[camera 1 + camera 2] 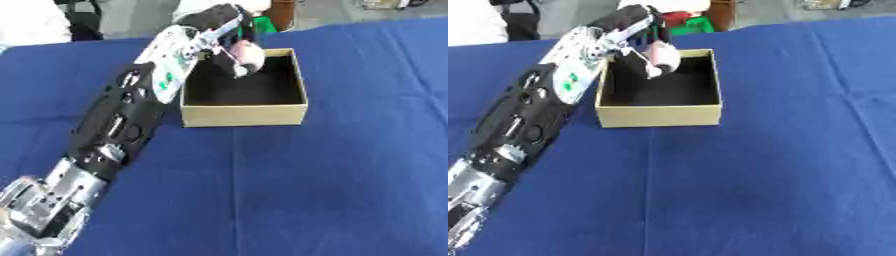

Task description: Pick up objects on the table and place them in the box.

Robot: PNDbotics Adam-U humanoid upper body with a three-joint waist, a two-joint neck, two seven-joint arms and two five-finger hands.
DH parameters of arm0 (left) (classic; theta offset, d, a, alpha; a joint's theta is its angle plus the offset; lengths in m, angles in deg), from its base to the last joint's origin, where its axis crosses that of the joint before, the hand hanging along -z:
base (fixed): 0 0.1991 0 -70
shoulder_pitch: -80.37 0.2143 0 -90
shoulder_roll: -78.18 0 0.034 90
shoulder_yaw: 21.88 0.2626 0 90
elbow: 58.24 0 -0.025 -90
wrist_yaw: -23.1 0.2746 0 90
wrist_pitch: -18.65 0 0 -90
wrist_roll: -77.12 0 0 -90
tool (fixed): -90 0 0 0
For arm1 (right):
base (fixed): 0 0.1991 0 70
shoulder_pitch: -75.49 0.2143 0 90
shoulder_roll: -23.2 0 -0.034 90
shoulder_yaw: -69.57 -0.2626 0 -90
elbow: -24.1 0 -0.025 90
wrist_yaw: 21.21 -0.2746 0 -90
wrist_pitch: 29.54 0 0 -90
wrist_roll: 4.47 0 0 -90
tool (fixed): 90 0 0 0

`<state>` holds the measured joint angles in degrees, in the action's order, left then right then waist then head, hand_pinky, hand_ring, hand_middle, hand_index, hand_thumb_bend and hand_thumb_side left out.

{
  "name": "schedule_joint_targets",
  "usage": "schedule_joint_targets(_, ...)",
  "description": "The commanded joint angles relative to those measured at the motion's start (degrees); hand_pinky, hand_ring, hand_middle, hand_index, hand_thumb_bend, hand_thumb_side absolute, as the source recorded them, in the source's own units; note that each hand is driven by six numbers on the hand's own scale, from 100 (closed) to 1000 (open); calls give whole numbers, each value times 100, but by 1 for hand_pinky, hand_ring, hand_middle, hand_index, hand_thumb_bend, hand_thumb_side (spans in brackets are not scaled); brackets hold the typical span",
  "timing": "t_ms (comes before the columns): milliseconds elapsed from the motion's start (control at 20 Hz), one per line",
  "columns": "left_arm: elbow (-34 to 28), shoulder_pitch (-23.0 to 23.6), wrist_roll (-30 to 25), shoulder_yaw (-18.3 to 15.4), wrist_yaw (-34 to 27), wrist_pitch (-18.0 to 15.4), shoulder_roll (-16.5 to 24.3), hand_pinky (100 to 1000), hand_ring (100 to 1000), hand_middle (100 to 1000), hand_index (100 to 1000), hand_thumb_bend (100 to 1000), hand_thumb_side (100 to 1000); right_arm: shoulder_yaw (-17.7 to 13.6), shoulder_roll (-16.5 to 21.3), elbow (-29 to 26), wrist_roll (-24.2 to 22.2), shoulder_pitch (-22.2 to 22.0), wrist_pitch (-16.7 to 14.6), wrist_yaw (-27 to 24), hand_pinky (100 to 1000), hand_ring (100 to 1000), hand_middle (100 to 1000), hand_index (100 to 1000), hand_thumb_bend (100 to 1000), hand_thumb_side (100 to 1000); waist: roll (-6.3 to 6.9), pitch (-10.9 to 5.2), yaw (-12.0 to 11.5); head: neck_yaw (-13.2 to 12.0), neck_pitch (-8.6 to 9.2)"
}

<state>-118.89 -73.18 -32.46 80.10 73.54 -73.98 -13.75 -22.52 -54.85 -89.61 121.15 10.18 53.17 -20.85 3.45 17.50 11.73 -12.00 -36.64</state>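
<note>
Left eye view shows the left hand reaching over the far left corner of the box, fingers curled round a pale pink object, which hangs just below the palm, above the dark interior. Holding it over the opening rather than the rim looks meant to let it drop cleanly inside. Beneath and around the hand lies the blue tablecloth, bare of other objects nearby. Right eye view shows more of the pink object's rounded side and red and green things beyond the table. No right hand shows.
</note>
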Motion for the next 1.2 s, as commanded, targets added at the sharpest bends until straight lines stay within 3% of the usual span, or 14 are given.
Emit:
schedule_joint_targets(50, -55, -86, -54, -70, 52, 37, 78, 553, 624, 669, 713, 477, 100, -41, 75, -88, -2, 51, -2, -14, 763, 737, 744, 851, 242, 1000, -36, -107, -5, 17, 53)
schedule_joint_targets(250, -78, -60, -147, -88, 32, 59, 91, 586, 682, 725, 771, 514, 100, -47, 74, -88, 0, 35, 6, -13, 763, 738, 744, 851, 242, 1000, -45, -118, -19, 23, 56)
schedule_joint_targets(700, -623, -49, 110, -223, -126, 206, 256, 558, 656, 683, 716, 427, 100, -61, 91, -88, 14, -10, 12, -5, 763, 738, 744, 851, 242, 1000, -47, -155, -61, 61, 53)
schedule_joint_targets(1000, -1947, 272, 470, -380, -625, 352, 881, 538, 642, 663, 670, 391, 100, -114, 171, -88, 62, -72, 1, 39, 763, 738, 745, 851, 241, 1000, -19, -203, -145, 236, 3)
schedule_joint_targets(1200, -3123, 810, 1004, -567, -1306, 686, 1478, 543, 644, 657, 651, 466, 104, -159, 230, -88, 107, -108, -19, 78, 763, 739, 745, 851, 240, 1000, -14, -233, -221, 355, -19)
